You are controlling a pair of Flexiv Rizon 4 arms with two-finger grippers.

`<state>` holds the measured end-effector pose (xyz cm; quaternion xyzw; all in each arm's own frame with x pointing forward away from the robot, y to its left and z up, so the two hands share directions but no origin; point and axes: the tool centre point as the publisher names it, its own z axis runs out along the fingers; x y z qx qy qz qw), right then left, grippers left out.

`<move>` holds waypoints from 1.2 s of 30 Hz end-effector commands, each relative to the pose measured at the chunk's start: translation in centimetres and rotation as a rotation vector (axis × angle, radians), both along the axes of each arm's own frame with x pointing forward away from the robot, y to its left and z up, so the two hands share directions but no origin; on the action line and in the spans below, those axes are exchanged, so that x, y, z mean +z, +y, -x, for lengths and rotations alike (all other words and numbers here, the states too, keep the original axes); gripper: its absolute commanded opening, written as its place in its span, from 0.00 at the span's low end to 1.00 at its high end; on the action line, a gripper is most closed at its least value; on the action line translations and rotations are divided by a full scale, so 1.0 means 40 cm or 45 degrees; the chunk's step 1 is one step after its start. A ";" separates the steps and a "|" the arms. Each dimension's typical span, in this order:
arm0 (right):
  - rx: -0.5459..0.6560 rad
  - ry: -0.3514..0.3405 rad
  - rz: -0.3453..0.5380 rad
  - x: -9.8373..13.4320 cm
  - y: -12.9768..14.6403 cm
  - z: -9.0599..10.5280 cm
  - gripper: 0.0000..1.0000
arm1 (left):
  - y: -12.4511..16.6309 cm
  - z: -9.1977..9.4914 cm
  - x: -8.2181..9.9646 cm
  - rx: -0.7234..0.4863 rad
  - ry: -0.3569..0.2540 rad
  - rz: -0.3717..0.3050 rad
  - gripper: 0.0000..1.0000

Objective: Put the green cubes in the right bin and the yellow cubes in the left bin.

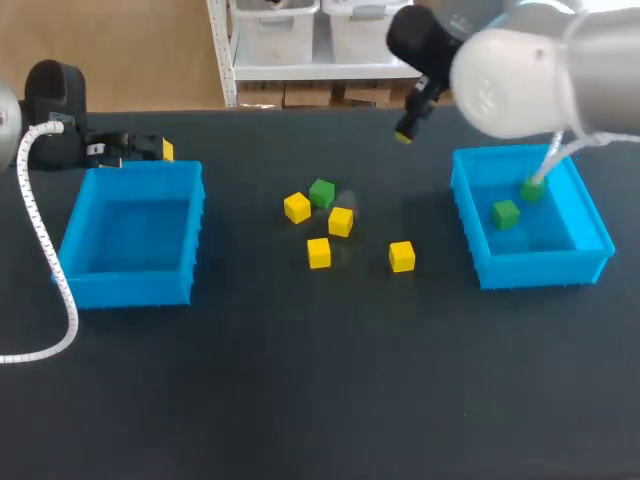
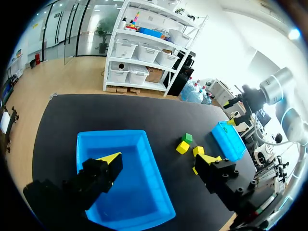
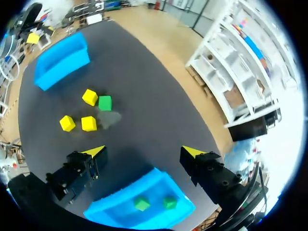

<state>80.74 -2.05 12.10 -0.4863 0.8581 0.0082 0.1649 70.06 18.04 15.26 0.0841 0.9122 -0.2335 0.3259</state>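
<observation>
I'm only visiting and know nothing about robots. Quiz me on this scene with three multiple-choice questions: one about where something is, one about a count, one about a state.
1. Where is the loose green cube?
A. Among the yellow cubes, between the left bin and the right bin
B. Inside the left bin
C. Held in an end effector

2. How many yellow cubes are there?
A. Two
B. Six
C. Four

3. What state is the right end effector in?
A. Shut on a green cube
B. Open, holding nothing
C. Shut on a yellow cube

Answers:
1 A: it sits right beside a yellow cube in the middle, outside both bins.
2 C: the head view shows four, all between the bins.
3 B: its yellow-tipped fingers stand wide apart with nothing between them.
</observation>
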 end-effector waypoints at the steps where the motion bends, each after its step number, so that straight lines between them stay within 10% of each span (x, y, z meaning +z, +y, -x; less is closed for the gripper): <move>1: 0.014 0.084 0.065 -0.013 0.074 -0.047 1.00 | 0.007 0.001 -0.005 -0.011 -0.009 0.015 1.00; 36: 0.021 0.308 0.090 -0.236 0.252 0.019 1.00 | 0.007 0.001 -0.005 -0.011 -0.009 0.015 1.00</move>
